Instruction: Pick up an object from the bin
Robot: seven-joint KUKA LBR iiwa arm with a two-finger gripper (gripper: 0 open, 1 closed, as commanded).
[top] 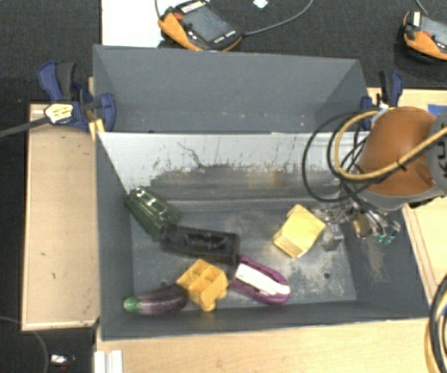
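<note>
Camera view, from above: in a grey bin [223,92], the end effector [340,228] hangs low at the right. A pale yellow block [299,232] lies just to its left, tilted diagonally. Whether the end effector is spread or pressed together cannot be told. A purple toy [262,280] lies farther left.

The orange-covered arm [398,162] reaches down from the view's right.

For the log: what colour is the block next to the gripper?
Pale yellow: the block beside the gripper, seen in the camera view.
</note>
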